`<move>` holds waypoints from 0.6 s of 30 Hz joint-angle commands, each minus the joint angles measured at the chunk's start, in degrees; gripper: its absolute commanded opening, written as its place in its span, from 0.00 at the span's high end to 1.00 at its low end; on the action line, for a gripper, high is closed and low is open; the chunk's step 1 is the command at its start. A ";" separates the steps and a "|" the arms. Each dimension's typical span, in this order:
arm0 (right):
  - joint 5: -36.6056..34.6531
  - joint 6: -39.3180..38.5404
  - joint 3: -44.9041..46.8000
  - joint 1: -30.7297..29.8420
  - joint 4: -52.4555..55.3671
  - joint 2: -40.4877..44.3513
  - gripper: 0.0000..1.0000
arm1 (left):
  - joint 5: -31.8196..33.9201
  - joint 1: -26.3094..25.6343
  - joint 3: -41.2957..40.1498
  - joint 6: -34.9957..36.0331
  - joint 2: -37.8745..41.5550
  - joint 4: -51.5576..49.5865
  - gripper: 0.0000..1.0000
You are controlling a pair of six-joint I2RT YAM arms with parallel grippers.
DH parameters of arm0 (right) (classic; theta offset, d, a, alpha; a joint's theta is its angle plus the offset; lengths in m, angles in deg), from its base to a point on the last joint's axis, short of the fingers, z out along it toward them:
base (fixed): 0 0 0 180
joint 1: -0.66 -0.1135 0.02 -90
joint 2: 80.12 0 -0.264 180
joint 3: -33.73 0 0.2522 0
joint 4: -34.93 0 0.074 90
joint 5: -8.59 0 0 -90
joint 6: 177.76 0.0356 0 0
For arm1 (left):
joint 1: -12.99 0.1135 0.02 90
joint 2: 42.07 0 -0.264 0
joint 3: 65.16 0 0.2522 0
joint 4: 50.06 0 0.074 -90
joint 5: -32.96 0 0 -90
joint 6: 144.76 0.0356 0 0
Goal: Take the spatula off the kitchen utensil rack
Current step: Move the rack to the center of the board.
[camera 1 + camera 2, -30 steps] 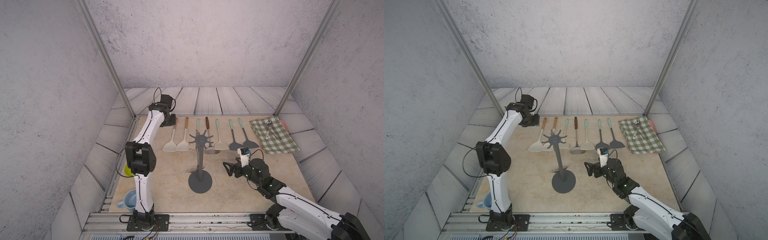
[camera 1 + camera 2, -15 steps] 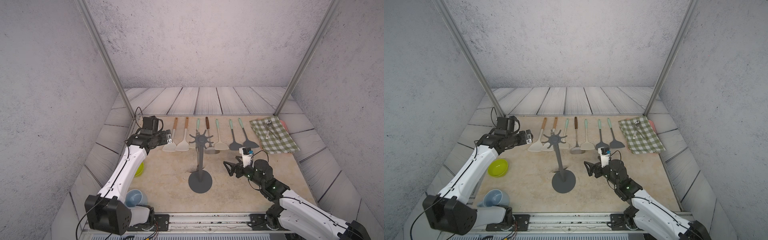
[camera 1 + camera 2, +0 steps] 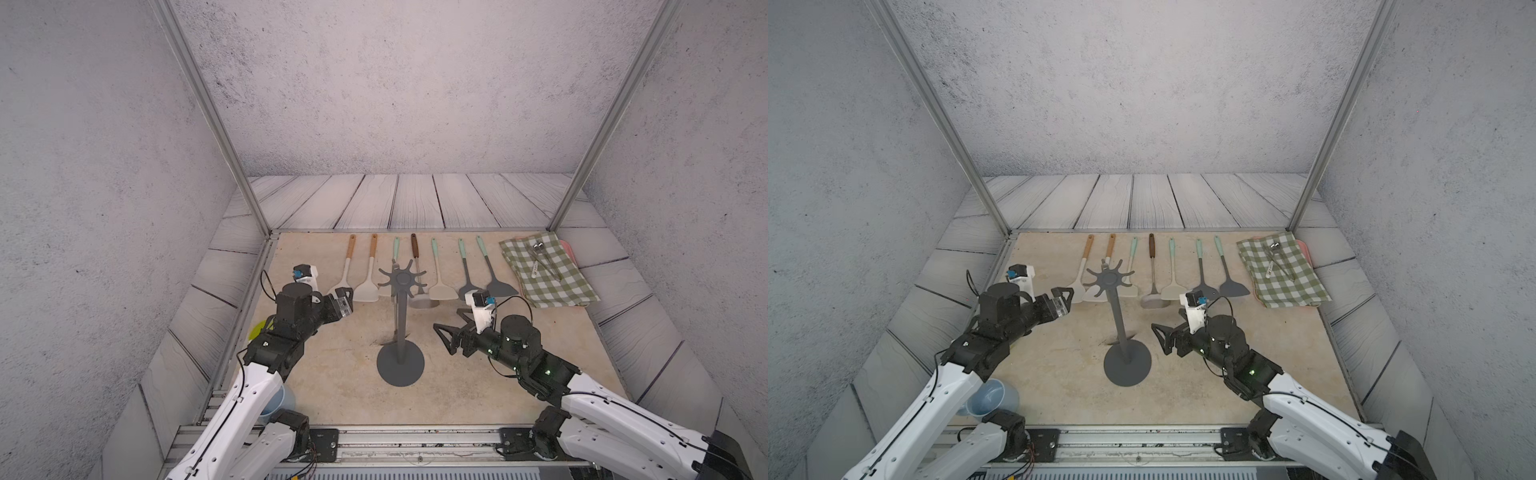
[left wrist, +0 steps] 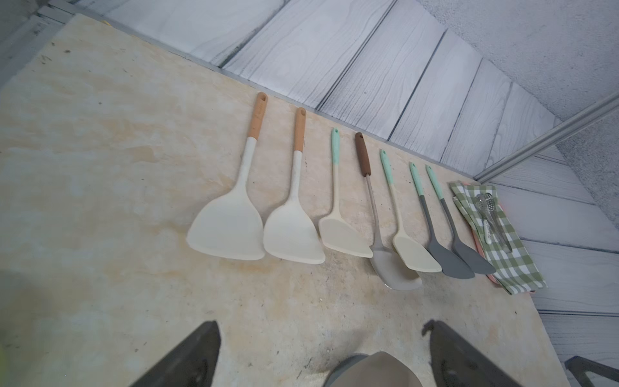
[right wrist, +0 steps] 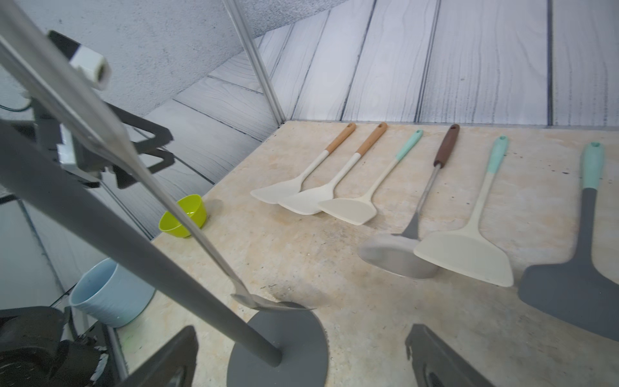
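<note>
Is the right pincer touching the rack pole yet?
Apart. In both top views a strip of bare table shows between the open right pincer and the pole of the kitchen utensil rack.

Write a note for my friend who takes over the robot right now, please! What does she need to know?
Left gripper: open, empty, near the leftmost of the row of seven spatulas lying at the back.
Right gripper: open, empty, beside the pole of the kitchen utensil rack.
Steel spatula: hangs on the rack, blade down near the base.
Done: nothing gripped yet.
Left: grasp the hanging spatula, lift it off its hook, probably with the right gripper, which is closer.
</note>
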 commanded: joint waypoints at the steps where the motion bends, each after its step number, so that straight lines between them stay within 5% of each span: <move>1: -4.23 -1.92 -1.57 -4.18 2.35 -0.71 0.01 | 1.22 -2.96 -5.74 0.83 1.96 12.53 0.01; 5: -5.45 -3.06 -2.80 -6.86 2.14 -3.65 0.01 | 0.70 -4.26 -11.29 1.88 1.54 20.34 0.01; 18: -14.06 -7.63 -3.36 -14.33 -12.24 -19.34 0.08 | -0.17 -4.51 -12.46 3.60 2.43 19.93 0.01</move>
